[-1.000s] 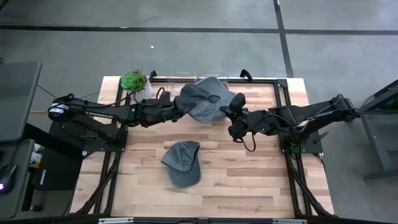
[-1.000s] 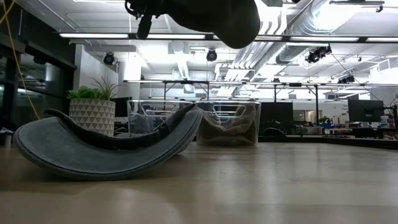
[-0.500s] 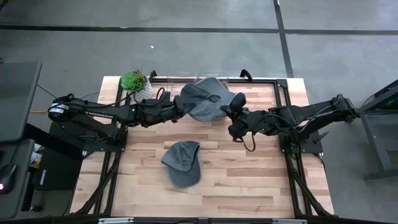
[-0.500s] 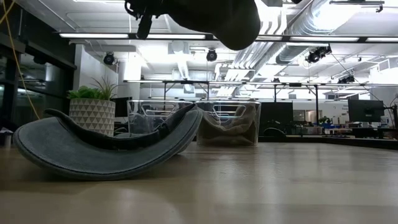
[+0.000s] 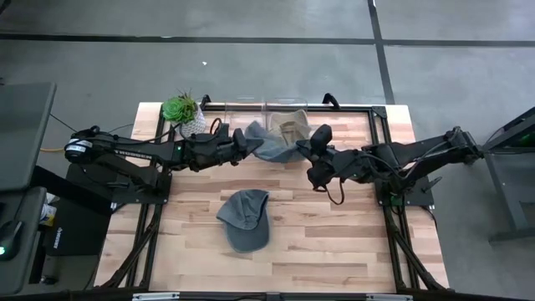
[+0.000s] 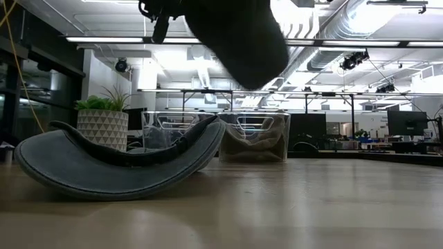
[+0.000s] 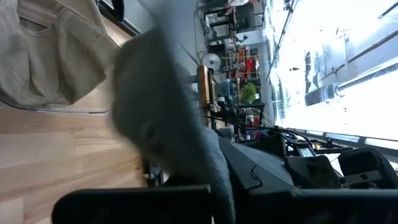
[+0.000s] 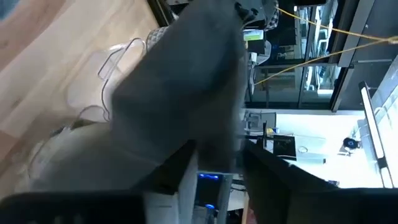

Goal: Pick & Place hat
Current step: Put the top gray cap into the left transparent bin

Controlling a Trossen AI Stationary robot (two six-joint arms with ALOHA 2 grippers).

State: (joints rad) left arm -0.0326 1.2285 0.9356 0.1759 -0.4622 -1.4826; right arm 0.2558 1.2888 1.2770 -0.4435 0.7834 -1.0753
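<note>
A grey hat (image 5: pixel 272 147) hangs in the air between my two grippers, over the table's far middle, and shows as a dark mass at the top of the low view (image 6: pixel 239 38). My left gripper (image 5: pixel 243 147) is shut on its left side. My right gripper (image 5: pixel 306 152) is opening on its right side. A second grey cap (image 5: pixel 245 219) rests upside down on the table's near middle, rocking on its crown (image 6: pixel 118 166). A tan hat (image 5: pixel 288 124) lies inside a clear bin at the far edge. My left gripper holds the grey hat by its left edge (image 7: pixel 208 177), coming level from the table's left. The hat is lifted clear and sags away from the fingers. My own fingers hide the exact place of contact. My right gripper is letting go of the grey hat's right edge (image 8: pixel 219 152), coming level from the table's right. The hat is lifted clear of the table and droops between the two arms.
Two clear bins (image 6: pixel 176 128) (image 6: pixel 252 135) stand side by side at the far edge, the right one with the tan hat. A potted plant (image 5: pixel 180 110) stands at the far left corner. Bare wood lies on the near left and near right of the table.
The held grey hat has sagged: its far part, spread wide over the bins before, has dropped and drawn in between the grippers, uncovering the tan hat in the bin. In the low view it hangs lower. Both grippers stay about where they were.
</note>
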